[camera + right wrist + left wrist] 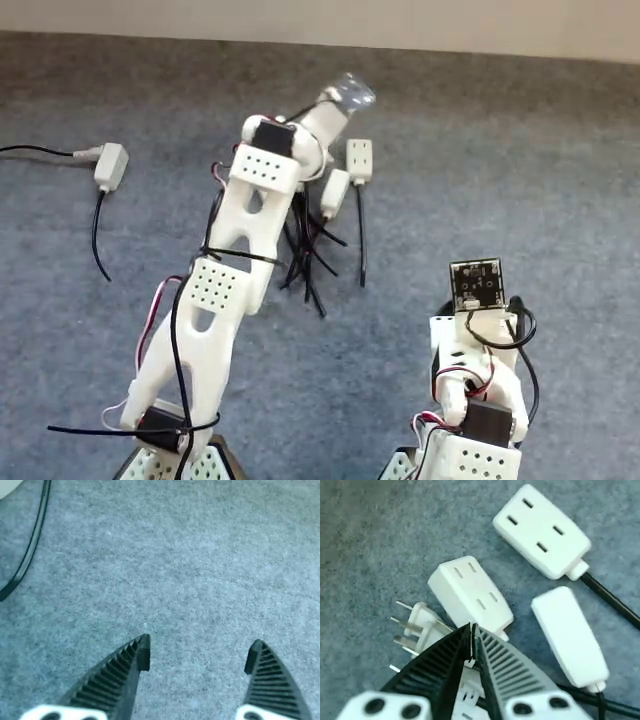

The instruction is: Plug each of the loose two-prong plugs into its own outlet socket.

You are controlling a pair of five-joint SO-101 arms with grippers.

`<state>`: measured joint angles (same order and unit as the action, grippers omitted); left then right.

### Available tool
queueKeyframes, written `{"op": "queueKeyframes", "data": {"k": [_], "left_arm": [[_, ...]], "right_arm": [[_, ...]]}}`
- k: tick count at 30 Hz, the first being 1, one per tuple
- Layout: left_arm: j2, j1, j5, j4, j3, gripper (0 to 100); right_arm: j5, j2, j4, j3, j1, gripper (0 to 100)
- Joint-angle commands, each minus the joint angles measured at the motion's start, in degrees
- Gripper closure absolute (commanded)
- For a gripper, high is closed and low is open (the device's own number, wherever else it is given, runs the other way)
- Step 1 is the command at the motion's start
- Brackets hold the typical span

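The grey tabletop (540,140) carries a left arm (250,210) stretching from seven o'clock toward twelve. At five o'clock the right claw (197,657) is spread wide above the tabletop. White outlet sockets (358,158) lie at twelve, with a lone socket (110,165) at ten. The left claw (471,628) is pinched tip to tip over a two-prong plug (417,622) just beside the sockets; whether it grips the plug is unclear.

surface: grey carpet (540,170) covering table | far edge: pale strip (420,22) beyond carpet
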<state>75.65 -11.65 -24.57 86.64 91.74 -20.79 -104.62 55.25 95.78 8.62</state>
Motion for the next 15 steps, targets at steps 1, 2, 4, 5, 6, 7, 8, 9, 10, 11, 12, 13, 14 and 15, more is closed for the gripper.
{"op": "queueKeyframes", "data": {"k": [1,2,4,5,6,7,8,9,10,11,12,13,14,15], "left_arm": [[-0.92,0.84,8.18,-4.22,2.33,85],[-0.48,0.75,10.02,-5.54,2.24,82],[0.48,0.40,12.48,-7.30,2.33,78],[0.66,0.31,13.19,-7.74,2.33,76],[0.75,0.31,13.63,-7.91,2.42,75],[0.75,0.31,14.33,-7.91,2.51,75],[0.48,0.40,15.12,-7.74,2.95,75],[-0.13,0.48,15.91,-7.38,3.74,75],[-0.92,0.57,16.79,-7.30,3.91,75],[-1.71,0.57,17.49,-7.30,3.74,75],[-2.42,0.48,18.20,-7.30,3.56,75],[-2.86,0.40,18.55,-7.38,3.56,75],[-3.03,0.31,18.90,-7.38,3.38,75],[-3.03,0.31,19.34,-7.47,3.38,75]], "right_arm": [[-0.62,-0.31,0.48,6.81,-1.01,69.8],[-0.62,-0.31,0.48,6.81,-1.01,69.8],[-0.62,-0.31,0.48,6.81,-1.01,69.8],[-0.62,-0.31,0.48,6.81,-1.01,69.8],[-0.62,-0.31,0.48,6.81,-1.01,69.8],[-0.62,-0.31,0.48,6.81,-1.01,69.8],[-0.62,-0.31,0.48,6.81,-1.01,69.8],[-0.62,-0.31,0.48,6.81,-1.01,69.8],[-0.62,-0.31,0.40,6.81,-1.01,69.8],[-0.62,-0.31,0.40,6.81,-1.01,69.8],[-0.62,-0.31,0.40,6.81,-1.01,69.8],[-0.62,-0.31,0.40,6.81,-1.01,69.8],[-0.62,-0.31,0.40,6.81,-1.01,69.8],[-0.62,-0.31,0.40,6.81,-1.01,69.8]]}}
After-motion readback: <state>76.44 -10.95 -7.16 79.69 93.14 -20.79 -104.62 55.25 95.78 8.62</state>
